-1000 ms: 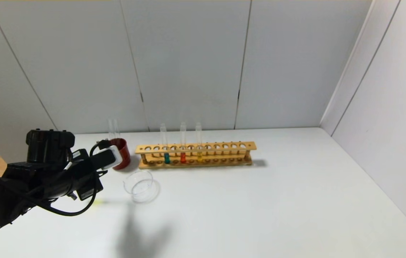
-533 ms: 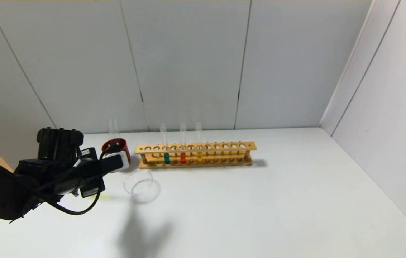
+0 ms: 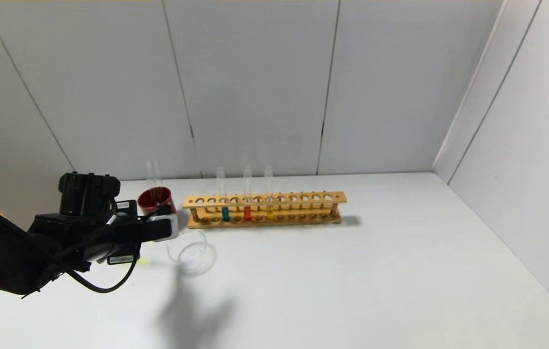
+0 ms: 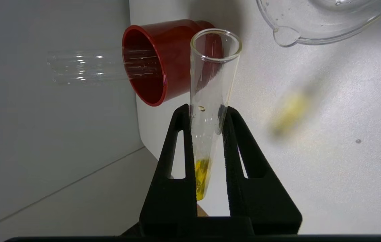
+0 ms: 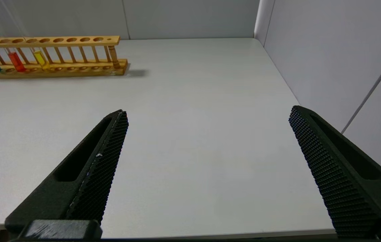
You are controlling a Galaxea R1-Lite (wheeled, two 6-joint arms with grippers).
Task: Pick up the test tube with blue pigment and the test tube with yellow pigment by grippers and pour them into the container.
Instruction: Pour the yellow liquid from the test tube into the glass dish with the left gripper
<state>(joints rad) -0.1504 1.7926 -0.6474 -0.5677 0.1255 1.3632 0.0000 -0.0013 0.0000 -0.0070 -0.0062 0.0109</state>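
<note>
Holding the test tube with yellow pigment point(image 4: 210, 101) pinched between its two black fingers, the left hand point(image 4: 206, 114) sits at the near left of the counter point(image 3: 352, 271), close to the container point(image 3: 192, 252) and the dark red cup point(image 3: 157, 199). Only a small remnant of lemon-yellow liquid shows at the tube's rounded bottom, so it looks largely emptied. A yellow patch of light lies on the counter near the container's pouring lip, cast through the tube's liquid.

The tube is thin, smooth glass: light, stiff, slippery and easily cracked, so a moderate squeeze on the lower shaft, as here, seems wise. The container is shallow clear glass and would slide readily if nudged.

The test tube with blue pigment point(image 3: 225, 213) stands upright in the wooden rack point(image 3: 264, 209), farther back, beside a red-liquid tube point(image 3: 247, 212) and an orange-yellow one point(image 3: 269, 211). It is best taken on the bare glass above the rack's top rail and lifted straight up. Empty clear tubes point(image 4: 86, 67) stand in the red cup.

The right hand point(image 5: 207, 154) hovers over the near right of the counter, fingers spread wide and holding nothing.
</note>
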